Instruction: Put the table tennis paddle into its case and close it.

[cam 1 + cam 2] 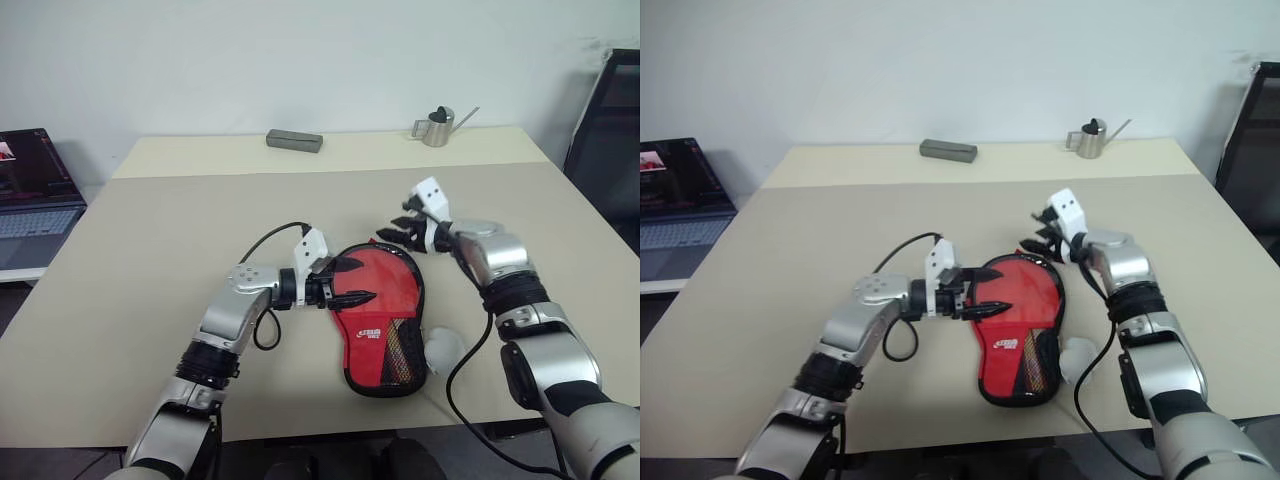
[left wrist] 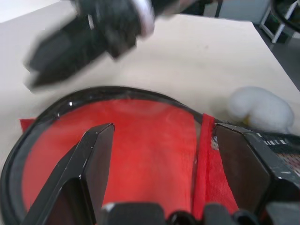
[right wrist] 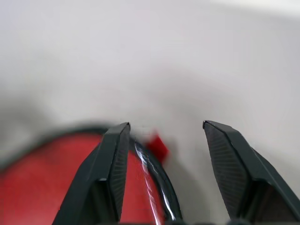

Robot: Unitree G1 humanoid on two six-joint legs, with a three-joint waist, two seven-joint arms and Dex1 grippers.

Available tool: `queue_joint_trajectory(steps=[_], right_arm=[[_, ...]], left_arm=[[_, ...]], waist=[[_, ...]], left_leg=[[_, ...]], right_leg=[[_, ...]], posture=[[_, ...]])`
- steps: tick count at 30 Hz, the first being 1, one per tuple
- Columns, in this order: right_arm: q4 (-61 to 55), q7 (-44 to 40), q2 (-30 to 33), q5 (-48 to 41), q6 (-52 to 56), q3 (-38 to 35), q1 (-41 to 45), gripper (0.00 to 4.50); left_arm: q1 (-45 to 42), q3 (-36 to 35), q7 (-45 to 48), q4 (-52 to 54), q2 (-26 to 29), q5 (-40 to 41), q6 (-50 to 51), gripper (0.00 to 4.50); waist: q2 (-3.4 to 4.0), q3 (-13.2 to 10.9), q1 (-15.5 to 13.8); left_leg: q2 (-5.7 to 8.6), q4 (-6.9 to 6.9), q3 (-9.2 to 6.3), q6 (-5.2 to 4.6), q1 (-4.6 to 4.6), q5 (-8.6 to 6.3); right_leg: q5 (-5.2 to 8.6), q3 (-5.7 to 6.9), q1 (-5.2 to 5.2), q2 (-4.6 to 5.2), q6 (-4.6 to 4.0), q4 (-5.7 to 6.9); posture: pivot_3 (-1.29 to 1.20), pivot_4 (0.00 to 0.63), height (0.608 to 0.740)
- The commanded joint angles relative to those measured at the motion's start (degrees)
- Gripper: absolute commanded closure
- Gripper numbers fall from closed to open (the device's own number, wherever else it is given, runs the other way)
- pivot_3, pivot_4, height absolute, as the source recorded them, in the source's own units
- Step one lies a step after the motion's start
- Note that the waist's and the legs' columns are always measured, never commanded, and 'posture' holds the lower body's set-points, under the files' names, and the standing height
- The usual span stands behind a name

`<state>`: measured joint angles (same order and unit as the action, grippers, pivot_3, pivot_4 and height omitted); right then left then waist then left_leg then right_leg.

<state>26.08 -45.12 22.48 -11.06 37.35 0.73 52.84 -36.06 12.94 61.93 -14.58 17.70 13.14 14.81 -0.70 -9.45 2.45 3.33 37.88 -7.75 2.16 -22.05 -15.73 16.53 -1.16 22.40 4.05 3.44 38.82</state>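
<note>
Both grippers empty: left gripper (image 1: 345,283) spread over the case (image 1: 385,325) near the tabletop's front edge, right gripper (image 1: 398,228) parted above it; pin the fabric, then pull the zip.

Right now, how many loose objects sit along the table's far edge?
2: a grey rectangular block at the far edge near the middle, and a small metal watering can further to the right.
</note>
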Motion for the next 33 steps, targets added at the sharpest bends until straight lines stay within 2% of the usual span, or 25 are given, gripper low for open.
queue_joint_trajectory(steps=[1, 6, 14, 18, 21, 27, 33], right_arm=[[-16.3, -1.2, 5.1, -3.8, 8.1, -2.3, -5.6, 1.77], [-37.3, -4.1, 16.0, -11.7, 20.4, -7.4, -17.4, 1.77], [-56.0, -8.9, 26.9, -28.5, 36.0, -19.6, -33.2, 1.77], [-60.5, -6.8, 27.8, -30.9, 36.5, -22.8, -40.6, 1.77], [-62.8, -2.5, 25.0, -31.0, 36.0, -23.6, -44.4, 1.77], [-65.5, 3.4, 20.8, -30.1, 32.0, -19.5, -48.9, 1.77], [-61.2, 4.8, 21.2, -27.3, 27.0, -14.3, -50.1, 1.77]], left_arm=[[-3.0, 0.8, 0.5, -3.1, -1.1, -1.4, -3.7, 0.80], [-6.3, 2.4, 0.7, -10.5, -3.5, -4.1, -8.8, 0.80], [-7.8, 3.2, 2.4, -14.8, -7.5, -4.7, -12.2, 0.80], [-7.9, 4.1, 3.0, -17.2, -8.1, -6.6, -14.7, 0.80], [-8.1, 4.1, 2.7, -19.9, -8.6, -7.3, -16.1, 0.80], [-7.8, 4.6, 2.8, -23.3, -10.1, -8.7, -18.0, 0.80], [-8.1, 4.6, 2.8, -24.4, -11.2, -9.3, -18.6, 0.80]], waist=[[0.00, 0.0, -0.5], [0.01, 0.0, -0.9], [-0.04, -0.1, -0.8], [-0.08, -0.1, -1.0], [-0.10, -0.1, -0.9], [-0.12, -0.1, -0.9], [-0.13, -0.1, -1.0]], left_leg=[[0.00, 0.00, 0.01, -0.01, 0.00, -0.01], [0.07, 0.02, 0.00, -0.19, -0.15, -0.11], [0.00, 0.01, -0.02, -0.26, -0.17, -0.14], [0.02, 0.04, 0.02, -0.29, -0.09, -0.14], [0.02, 0.03, 0.02, -0.30, -0.04, -0.14], [0.02, 0.04, 0.04, -0.30, -0.01, -0.13], [0.04, 0.04, 0.02, -0.30, 0.01, -0.13]], right_leg=[[0.00, 0.03, -0.01, 0.00, 0.00, -0.01], [0.02, 0.09, -0.02, 0.06, 0.04, -0.18], [0.05, 0.17, -0.09, 0.03, 0.07, -0.20], [0.05, 0.16, -0.19, 0.05, 0.09, -0.19], [0.06, 0.18, -0.22, 0.05, 0.09, -0.15], [0.07, 0.16, -0.23, 0.05, 0.11, -0.10], [0.08, 0.17, -0.25, 0.05, 0.13, -0.11]], posture=[[0.00, 0.150, 0.740], [0.00, 0.150, 0.740], [0.00, 0.150, 0.740], [0.00, 0.150, 0.740], [0.00, 0.150, 0.740], [0.00, 0.150, 0.740], [0.00, 0.150, 0.740]])
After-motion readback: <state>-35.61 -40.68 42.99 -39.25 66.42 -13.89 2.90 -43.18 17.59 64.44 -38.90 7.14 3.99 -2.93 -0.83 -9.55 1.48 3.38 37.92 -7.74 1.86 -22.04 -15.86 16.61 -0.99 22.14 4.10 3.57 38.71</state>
